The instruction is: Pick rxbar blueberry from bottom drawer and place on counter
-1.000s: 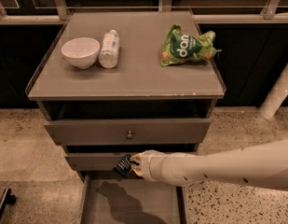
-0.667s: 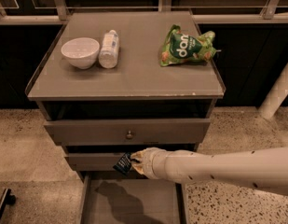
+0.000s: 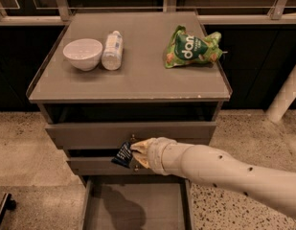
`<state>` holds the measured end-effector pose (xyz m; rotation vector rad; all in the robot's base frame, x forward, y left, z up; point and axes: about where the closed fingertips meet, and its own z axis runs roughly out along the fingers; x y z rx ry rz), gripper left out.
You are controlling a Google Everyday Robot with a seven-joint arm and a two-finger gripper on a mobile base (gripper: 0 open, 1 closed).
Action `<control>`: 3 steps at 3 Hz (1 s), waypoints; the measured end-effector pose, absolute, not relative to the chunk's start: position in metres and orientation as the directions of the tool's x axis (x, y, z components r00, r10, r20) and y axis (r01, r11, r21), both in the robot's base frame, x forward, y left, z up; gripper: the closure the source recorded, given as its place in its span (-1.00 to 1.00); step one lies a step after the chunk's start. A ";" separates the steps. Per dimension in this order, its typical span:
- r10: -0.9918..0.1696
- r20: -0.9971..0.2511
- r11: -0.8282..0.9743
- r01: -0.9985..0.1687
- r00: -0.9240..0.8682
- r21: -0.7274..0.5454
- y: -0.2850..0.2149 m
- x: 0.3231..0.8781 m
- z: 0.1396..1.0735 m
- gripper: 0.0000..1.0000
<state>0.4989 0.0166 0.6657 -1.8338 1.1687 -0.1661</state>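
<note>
The robot's cream-coloured two-finger gripper has risen slightly over the past second. It now hangs in front of the cabinet, level with the gap between the two grey-brown knobbed drawers. Its tan fingers are pinched on the small dark navy-blue rxbar blueberry wrapper, which juts out to the left of them, clear of the drawer below. The white arm runs in from the lower right and is cut off at the frame edge.

The wide, shallow grey-brown bottom drawer stands pulled open directly beneath the bar. The arm's shadow lies on its flat floor, and its front end is cut off by the lower edge of the view.

On the glossy grey-brown counter, a white bowl sits just beside a white bottle lying on its side. A crumpled green chip bag lies well apart from them at the right. The bowl is empty. The bar's white lettering is too small to read.
</note>
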 end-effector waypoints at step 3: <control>-0.797 -0.216 -0.167 -0.549 0.565 -0.819 -0.006 0.495 0.741 1.00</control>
